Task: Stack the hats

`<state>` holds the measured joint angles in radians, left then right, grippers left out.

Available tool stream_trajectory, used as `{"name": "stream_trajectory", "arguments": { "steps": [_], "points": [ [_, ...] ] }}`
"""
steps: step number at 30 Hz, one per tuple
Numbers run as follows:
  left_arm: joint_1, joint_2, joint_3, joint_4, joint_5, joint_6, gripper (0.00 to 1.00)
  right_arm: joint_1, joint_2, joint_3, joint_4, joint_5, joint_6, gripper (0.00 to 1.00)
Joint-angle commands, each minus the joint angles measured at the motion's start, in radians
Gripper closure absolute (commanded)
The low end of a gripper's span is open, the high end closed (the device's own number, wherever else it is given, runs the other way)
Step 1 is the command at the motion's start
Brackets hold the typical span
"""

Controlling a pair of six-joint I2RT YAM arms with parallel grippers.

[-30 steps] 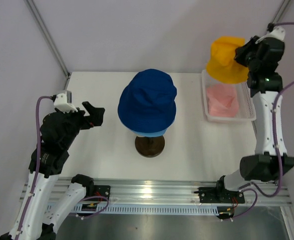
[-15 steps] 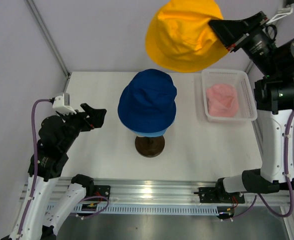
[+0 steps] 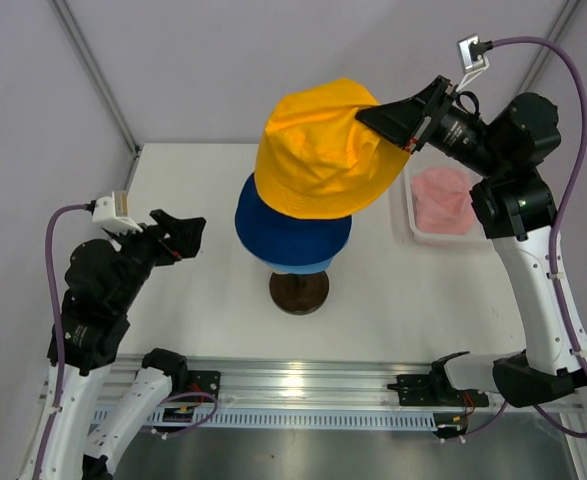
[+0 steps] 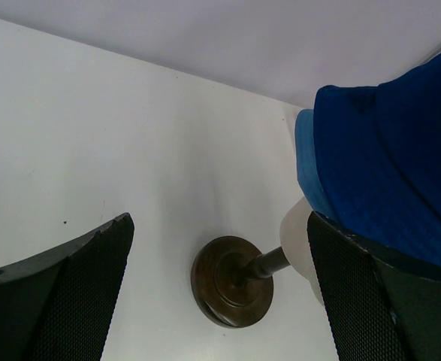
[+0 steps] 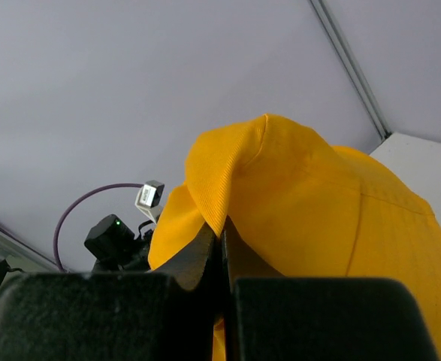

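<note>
My right gripper (image 3: 391,122) is shut on the brim of the yellow-orange hat (image 3: 321,152) and holds it in the air over the navy blue hat (image 3: 288,238); it fills the right wrist view (image 5: 325,218). The navy hat sits on the light blue hat (image 3: 303,265), whose brim edge shows beneath, both on the mannequin head with a dark round base (image 3: 299,291). The pink hat (image 3: 443,198) lies in the white basket (image 3: 410,215). My left gripper (image 3: 185,232) is open and empty, left of the stand; its wrist view shows the base (image 4: 231,280) and navy hat (image 4: 400,173).
The mannequin head's cream underside (image 4: 297,233) shows between my left fingers. The white table (image 3: 183,180) ends at the rail along the near edge. Grey walls and a metal post (image 3: 93,70) close in the back and left.
My right arm has swung the yellow-orange hat from above the basket, up and left, then down toward the navy hat. My left gripper has shifted slightly.
</note>
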<state>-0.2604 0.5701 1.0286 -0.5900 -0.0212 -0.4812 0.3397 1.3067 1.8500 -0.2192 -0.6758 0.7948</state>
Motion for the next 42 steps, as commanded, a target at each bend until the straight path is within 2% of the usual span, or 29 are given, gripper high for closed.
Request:
{"name": "stream_trajectory", "arguments": {
  "steps": [1, 6, 11, 18, 21, 27, 31, 35, 42],
  "points": [
    [0.009, 0.011, 0.050, 0.018, -0.002, -0.023, 0.00, 0.008, -0.040, -0.037, 0.050, -0.022, 0.023, 1.00],
    [0.009, 0.017, 0.068, 0.067, 0.069, -0.069, 0.01, 0.012, -0.044, -0.100, 0.027, 0.007, -0.008, 1.00],
    [0.009, 0.028, 0.103, 0.125, 0.096, -0.158, 0.00, 0.019, -0.052, -0.239, 0.096, -0.024, 0.029, 1.00],
    [0.009, 0.027, 0.042, 0.355, 0.276, -0.504, 0.00, 0.044, -0.106, -0.373, 0.107, 0.028, -0.005, 1.00],
    [0.009, 0.045, -0.004, 0.455, 0.361, -0.644, 0.03, 0.081, -0.116, -0.390, 0.090, 0.050, -0.041, 0.96],
    [-0.003, 0.062, -0.065, 0.502, 0.452, -0.815, 0.04, 0.107, -0.144, -0.411, 0.055, 0.108, -0.089, 0.91],
    [-0.036, 0.025, -0.090, 0.495, 0.423, -0.852, 0.06, 0.107, -0.187, -0.437, 0.024, 0.189, -0.123, 0.85],
    [-0.043, 0.028, -0.082, 0.492, 0.418, -0.870, 0.08, 0.107, -0.210, -0.445, 0.003, 0.226, -0.138, 0.83],
    [-0.131, 0.145, -0.058, 0.535, 0.415, -0.901, 0.16, 0.107, -0.239, -0.469, 0.000, 0.268, -0.143, 0.82]
  ]
}}
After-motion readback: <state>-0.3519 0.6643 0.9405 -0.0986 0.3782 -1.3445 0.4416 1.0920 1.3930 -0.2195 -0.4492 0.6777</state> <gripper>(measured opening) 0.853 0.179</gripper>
